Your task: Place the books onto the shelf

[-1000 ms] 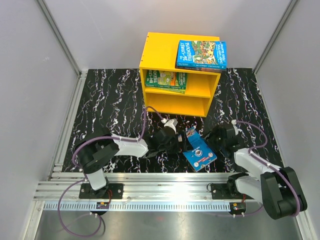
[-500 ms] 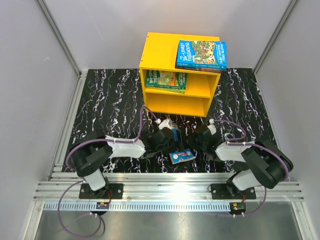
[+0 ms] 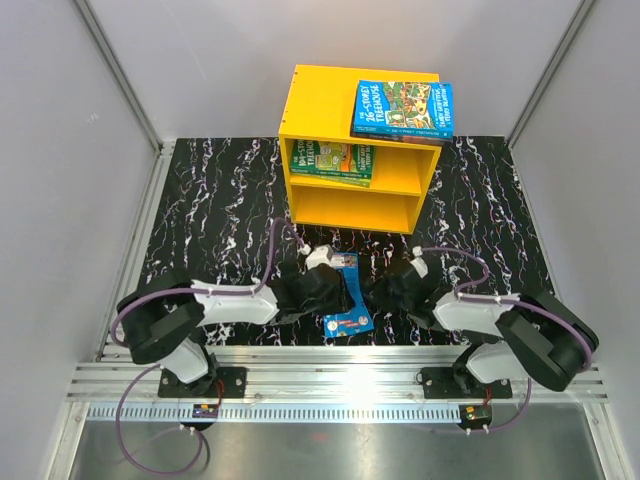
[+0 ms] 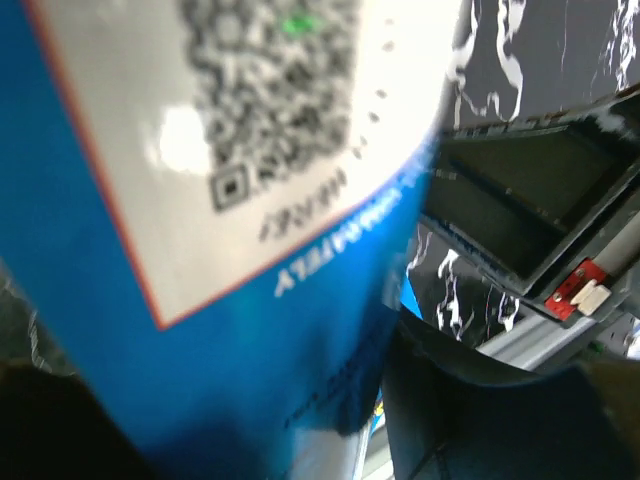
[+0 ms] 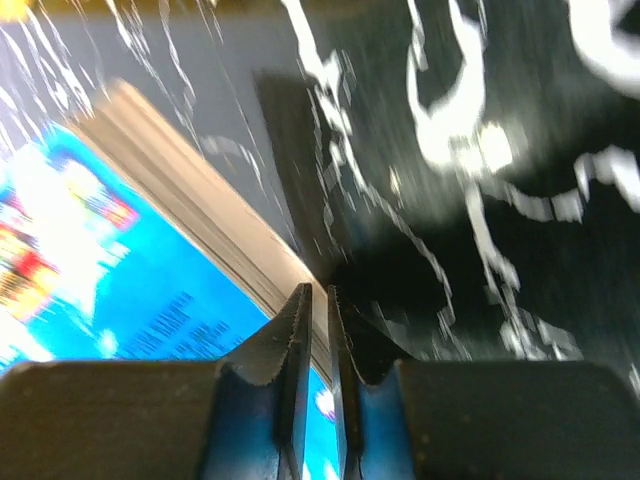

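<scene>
Top external view gives us a black tabletop (image 3: 220,200) veined with white, boxed in by plain grey walls (image 3: 200,60), with a ribbed aluminium rail (image 3: 330,385) along its six o'clock edge. At twelve o'clock stands the yellow shelf (image 3: 320,95), with one blue book (image 3: 403,108) on its flat top and green books (image 3: 333,160) in the upper compartment. Toward six o'clock a second blue book (image 3: 347,300) tilts between the grippers. The right gripper (image 5: 318,292) has its fingers nearly together at the page edge. The left gripper (image 3: 335,290) sits at the book's nine o'clock side — whether it grips we cannot tell.

Yellow shelf (image 3: 325,95), bright blue book (image 3: 350,320), black table (image 3: 210,200) veined with white.
</scene>
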Robot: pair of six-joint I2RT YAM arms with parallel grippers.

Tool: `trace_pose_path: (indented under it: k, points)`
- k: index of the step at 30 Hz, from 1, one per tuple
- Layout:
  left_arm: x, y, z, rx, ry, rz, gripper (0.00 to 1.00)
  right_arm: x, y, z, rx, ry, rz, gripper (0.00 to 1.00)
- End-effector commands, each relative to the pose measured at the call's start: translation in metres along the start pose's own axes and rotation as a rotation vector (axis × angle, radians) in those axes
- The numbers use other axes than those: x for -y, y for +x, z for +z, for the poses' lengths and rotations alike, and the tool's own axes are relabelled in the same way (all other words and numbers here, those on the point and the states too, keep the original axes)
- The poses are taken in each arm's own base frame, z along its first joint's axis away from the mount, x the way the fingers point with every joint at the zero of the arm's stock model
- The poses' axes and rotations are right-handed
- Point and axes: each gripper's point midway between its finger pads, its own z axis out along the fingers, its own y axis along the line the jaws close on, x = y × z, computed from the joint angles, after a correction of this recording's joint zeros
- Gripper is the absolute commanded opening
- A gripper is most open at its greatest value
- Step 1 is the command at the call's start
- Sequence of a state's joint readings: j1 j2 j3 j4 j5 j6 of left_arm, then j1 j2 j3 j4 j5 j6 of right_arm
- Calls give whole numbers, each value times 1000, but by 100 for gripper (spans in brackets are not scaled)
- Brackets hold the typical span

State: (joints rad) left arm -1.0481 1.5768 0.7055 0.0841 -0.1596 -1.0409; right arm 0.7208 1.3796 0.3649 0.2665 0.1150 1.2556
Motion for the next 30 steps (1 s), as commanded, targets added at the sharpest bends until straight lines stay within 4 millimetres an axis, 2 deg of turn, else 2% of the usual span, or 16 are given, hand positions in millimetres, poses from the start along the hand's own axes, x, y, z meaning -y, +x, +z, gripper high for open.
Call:
trace_pose_path:
  k: [1,5,7,8,9,10,12,13,17,19,20,22,25,26,29,30]
  points:
    - [-5,-25,-10,115,-35,70,0,37,60,-34,-269,108,-76,19]
    - [7,-34,-31,134,7,106,0,38,47,-47,-217,132,-108,22]
    - [17,-39,-42,141,46,129,0,26,41,-58,-200,86,-118,33]
    - [28,-45,-53,161,89,135,0,30,35,-60,-170,103,-126,41]
    - [33,-47,-61,162,105,154,0,27,33,-65,-162,90,-131,59]
    - [41,-51,-68,167,132,156,0,23,29,-73,-146,63,-130,67]
    - [61,-65,-93,204,196,168,0,21,22,-82,-112,45,-127,74]
    - [78,-77,-108,234,238,165,0,17,17,-93,-92,19,-124,78]
    - [118,-113,-162,334,348,160,0,1,1,-122,-14,-110,-114,86]
    - [132,-125,-180,365,384,158,0,-7,-8,-143,24,-182,-113,88]
    - [148,-138,-198,398,427,147,0,-8,-12,-149,44,-200,-113,90]
    - [167,-151,-216,435,480,146,0,-11,-18,-166,73,-253,-115,90]
    - [210,-185,-255,533,589,133,0,-10,-21,-179,94,-294,-117,92]
    - [231,-202,-273,581,639,102,0,-10,-22,-183,98,-304,-113,93]
    - [258,-241,-296,714,710,-33,0,-5,-22,-189,96,-302,-109,93]
    - [268,-254,-311,752,762,-114,0,-7,-23,-194,99,-307,-104,93]
